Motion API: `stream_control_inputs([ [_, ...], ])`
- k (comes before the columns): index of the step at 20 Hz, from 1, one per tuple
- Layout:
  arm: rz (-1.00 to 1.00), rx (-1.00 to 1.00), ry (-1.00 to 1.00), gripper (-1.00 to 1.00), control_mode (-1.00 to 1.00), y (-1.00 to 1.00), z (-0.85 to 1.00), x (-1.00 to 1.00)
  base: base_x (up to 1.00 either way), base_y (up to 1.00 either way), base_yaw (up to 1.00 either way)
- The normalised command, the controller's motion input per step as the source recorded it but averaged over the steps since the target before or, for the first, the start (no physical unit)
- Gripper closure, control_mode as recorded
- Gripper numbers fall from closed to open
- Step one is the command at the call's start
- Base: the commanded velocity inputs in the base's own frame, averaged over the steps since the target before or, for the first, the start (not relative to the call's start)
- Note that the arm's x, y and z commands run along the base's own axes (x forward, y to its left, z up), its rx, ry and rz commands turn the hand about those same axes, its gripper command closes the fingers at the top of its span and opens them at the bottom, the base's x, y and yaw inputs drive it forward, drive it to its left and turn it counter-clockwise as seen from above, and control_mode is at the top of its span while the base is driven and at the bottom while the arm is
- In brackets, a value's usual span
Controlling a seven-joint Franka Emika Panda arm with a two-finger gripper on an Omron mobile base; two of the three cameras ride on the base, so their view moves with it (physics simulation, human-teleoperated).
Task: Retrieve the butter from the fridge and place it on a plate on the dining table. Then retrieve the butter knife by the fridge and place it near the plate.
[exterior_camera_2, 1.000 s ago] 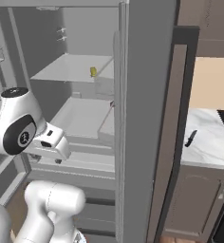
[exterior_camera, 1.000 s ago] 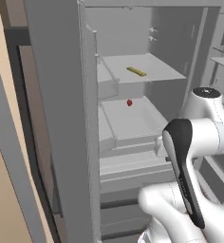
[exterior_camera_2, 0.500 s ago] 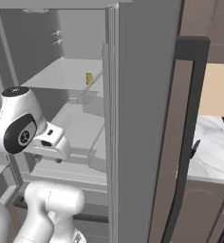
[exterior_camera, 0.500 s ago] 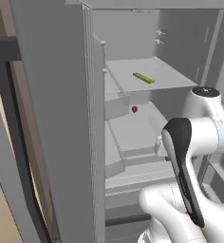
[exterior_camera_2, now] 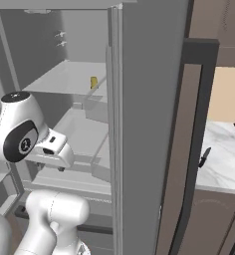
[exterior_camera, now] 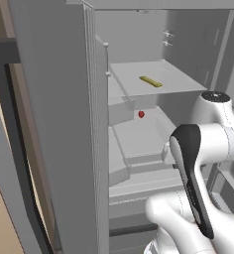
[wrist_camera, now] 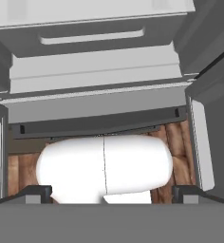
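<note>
Gripper (wrist_camera: 112, 192) is spread wide and empty, pointing down at the fridge's (exterior_camera: 54, 124) lower drawers, low and near. Butter (exterior_camera: 151, 81) lies on the upper shelf, toward the front. I judge that swinging up could clip the shelf edge or the open door.

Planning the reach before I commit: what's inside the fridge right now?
In the open fridge, the butter lies alone on the upper shelf; a small red item sits below it. The arm covers the lower right interior.
</note>
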Motion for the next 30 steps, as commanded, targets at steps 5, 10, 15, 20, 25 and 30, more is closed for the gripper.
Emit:
stream_control_inputs([
  [5,0.0,0.0,0.0,-1.0,1.0,0.0,0.0,0.0,0.04,0.0,0.0],
  [10,0.0,0.0,0.0,-1.0,-1.0,0.0,0.0,0.0,0.0,0.0,0.0],
  [15,0.05,-0.02,-0.17,-1.0,-1.0,0.0,0.12,0.0,0.0,0.0,0.0],
  [20,0.12,-0.12,-0.31,-1.0,-1.0,0.0,0.43,0.0,0.0,0.0,0.0],
  [25,0.11,-0.11,-0.23,-1.0,-1.0,0.0,0.6,0.03,0.0,0.0,0.0],
  [30,0.1,-0.04,-0.29,-1.0,-1.0,0.02,0.57,0.14,0.0,0.0,0.0],
])
